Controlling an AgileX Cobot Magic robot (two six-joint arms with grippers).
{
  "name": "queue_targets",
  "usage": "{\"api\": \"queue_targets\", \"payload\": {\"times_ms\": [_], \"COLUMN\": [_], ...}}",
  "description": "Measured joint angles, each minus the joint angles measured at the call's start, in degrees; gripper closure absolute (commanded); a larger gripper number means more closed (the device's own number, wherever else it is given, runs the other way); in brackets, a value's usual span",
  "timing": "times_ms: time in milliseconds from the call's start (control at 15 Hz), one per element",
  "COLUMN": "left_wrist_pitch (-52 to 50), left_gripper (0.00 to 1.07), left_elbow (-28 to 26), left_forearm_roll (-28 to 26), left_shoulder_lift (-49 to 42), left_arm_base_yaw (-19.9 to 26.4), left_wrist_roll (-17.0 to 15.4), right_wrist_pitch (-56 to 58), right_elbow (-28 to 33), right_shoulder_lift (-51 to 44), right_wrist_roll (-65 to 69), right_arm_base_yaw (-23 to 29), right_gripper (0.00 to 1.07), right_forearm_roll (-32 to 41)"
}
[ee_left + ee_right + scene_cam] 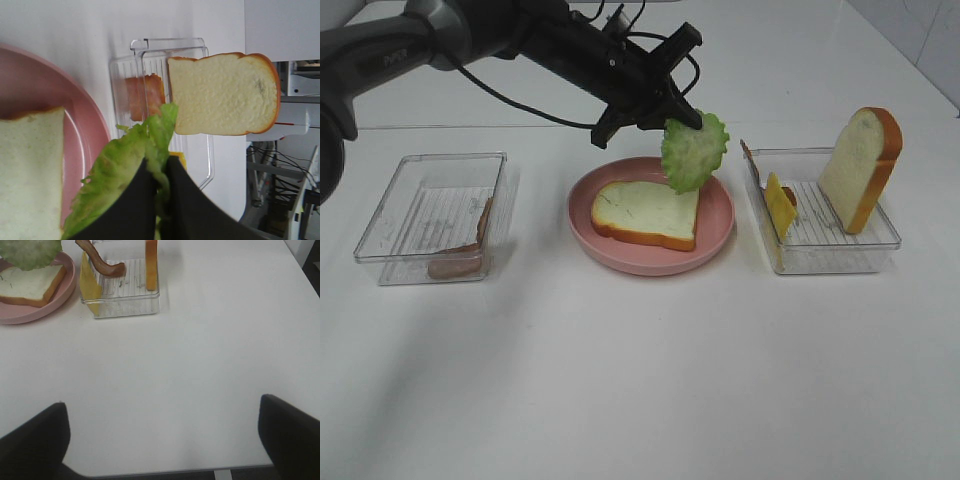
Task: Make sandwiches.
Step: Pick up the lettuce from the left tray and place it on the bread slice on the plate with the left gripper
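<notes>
Black fingers (125, 212) of the left gripper (158, 169) are clamped on the ruffled lettuce (694, 152), pinching its upper edge so the leaf hangs below the jaws; directly under it one bread slice (645, 212) lies flat on the pink plate (720, 232), and whether leaf and slice touch I cannot tell; beyond the gripper, in a clear tray (830, 258), the second bread slice (860, 168) stands on edge near the cheese (780, 203) and a bacon strip (102, 262); more bacon (460, 262) lies in the other tray (390, 245), well off back along its arm; the right gripper (160, 440) hangs spread wide and empty over the table (210, 355); as I judge it, the sandwich is barely begun: base laid, lettuce next, bacon, cheese and top slice left.
</notes>
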Motion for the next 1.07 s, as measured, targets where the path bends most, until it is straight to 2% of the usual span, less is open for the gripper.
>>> {"api": "queue_targets", "payload": {"times_ms": [200,333,400,800,933,1000,1067], "left_wrist_pitch": [0.40,1.43,2.46,3.44,3.50,3.50,3.38], "left_gripper": [1.07,1.07,1.07,1.07,1.06,0.95,0.76], "left_elbow": [0.00,0.00,0.00,0.00,0.00,0.00,0.00], "left_forearm_roll": [-3.09,-3.32,-1.49,8.71,14.04,17.02,18.62], "left_shoulder_lift": [2.23,3.38,4.30,4.41,4.41,4.41,4.41], "left_arm_base_yaw": [0.00,0.34,1.43,2.58,2.58,2.58,2.58], "left_wrist_roll": [0.17,-1.60,-3.50,-3.84,-3.72,-3.67,-3.50], "right_wrist_pitch": [0.00,0.00,0.00,0.00,0.00,0.00,0.00], "right_elbow": [0.00,0.00,0.00,0.00,0.00,0.00,0.00], "right_shoulder_lift": [0.00,0.00,0.00,0.00,0.00,0.00,0.00], "right_wrist_roll": [0.00,0.00,0.00,0.00,0.00,0.00,0.00], "right_arm_base_yaw": [0.00,0.00,0.00,0.00,0.00,0.00,0.00], "right_gripper": [0.09,0.09,0.09,0.09,0.09,0.09,0.09], "right_forearm_roll": [0.00,0.00,0.00,0.00,0.00,0.00,0.00]}}
